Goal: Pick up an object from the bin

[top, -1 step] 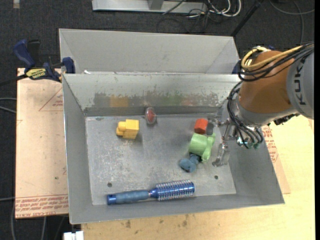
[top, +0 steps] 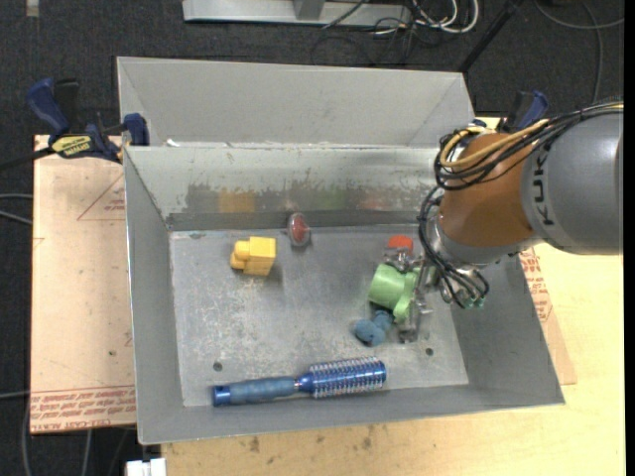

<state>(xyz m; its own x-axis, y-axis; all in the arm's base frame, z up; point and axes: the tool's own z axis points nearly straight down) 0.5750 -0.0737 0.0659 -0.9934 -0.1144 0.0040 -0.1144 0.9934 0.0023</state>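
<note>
Bin (top: 317, 305): grey metal, with a few loose things lying apart, so probably any one can be taken alone.
Yellow block (top: 254, 255): left, towards the far wall.
Blue brush (top: 301, 383): lies flat along the near edge, handle to the left.
Small reddish thing (top: 298, 229): at the foot of the far wall.
Blue lump (top: 373, 330): right of middle, just beside the green piece.
Green piece (top: 389, 288): rounded, on the right; it is the likeliest pick because it lies closest to the gripper.
Orange-red bit (top: 399, 243): beyond the green piece.
Gripper (top: 415, 317): low in the bin, against the green piece's right side; I cannot tell whether it is wide, narrow or holding.
</note>
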